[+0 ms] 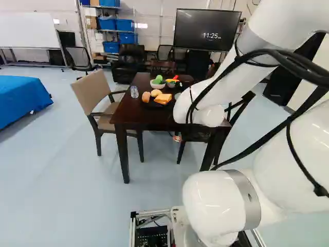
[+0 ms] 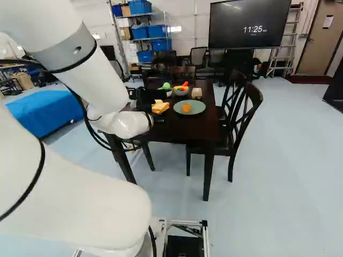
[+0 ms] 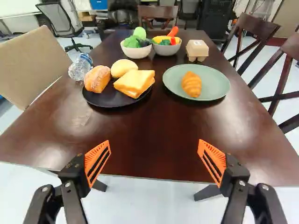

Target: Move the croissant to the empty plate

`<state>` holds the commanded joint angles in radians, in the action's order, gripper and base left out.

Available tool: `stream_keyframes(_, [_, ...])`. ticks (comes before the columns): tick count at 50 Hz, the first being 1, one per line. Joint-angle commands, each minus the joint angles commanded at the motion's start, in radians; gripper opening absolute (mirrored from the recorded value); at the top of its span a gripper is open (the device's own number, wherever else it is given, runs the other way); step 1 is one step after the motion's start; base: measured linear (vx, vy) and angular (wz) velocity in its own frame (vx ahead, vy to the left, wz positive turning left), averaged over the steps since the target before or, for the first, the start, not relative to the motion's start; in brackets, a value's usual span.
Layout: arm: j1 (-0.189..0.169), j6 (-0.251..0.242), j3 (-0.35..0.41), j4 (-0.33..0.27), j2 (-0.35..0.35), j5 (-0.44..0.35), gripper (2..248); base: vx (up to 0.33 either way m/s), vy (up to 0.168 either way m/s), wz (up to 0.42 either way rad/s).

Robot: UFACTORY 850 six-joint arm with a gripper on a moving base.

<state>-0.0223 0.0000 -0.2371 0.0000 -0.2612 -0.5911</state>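
Observation:
In the right base view my gripper (image 2: 146, 100) reaches over the near part of the table. The wrist view shows the gripper (image 3: 154, 161) open, its orange pads wide apart above the table's near edge with nothing between them. Ahead of it, the croissant (image 3: 191, 84) lies on a round green plate (image 3: 217, 87). Beside that stands a black plate (image 3: 108, 102) bearing a bread roll (image 3: 97, 79), a round bun (image 3: 123, 67) and a yellow sandwich-like piece (image 3: 134, 82). Nothing touches the gripper.
Farther along the dark table (image 3: 154, 140) are two bowls of toy vegetables (image 3: 136, 50) (image 3: 166, 48), a small carton (image 3: 197, 50) and a plastic bottle (image 3: 81, 67). A beige chair (image 1: 96, 95) and dark wooden chairs (image 2: 244, 115) flank the table.

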Motion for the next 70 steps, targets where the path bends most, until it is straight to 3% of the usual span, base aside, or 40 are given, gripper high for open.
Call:
stream_keyframes(35, [0.017, 0.000, 0.112, 0.000, -0.013, -0.210, 247, 0.000, 0.000, 0.000])
stream_keyframes(70, [0.022, 0.000, 0.150, 0.000, -0.018, -0.282, 247, 0.000, 0.000, 0.000])
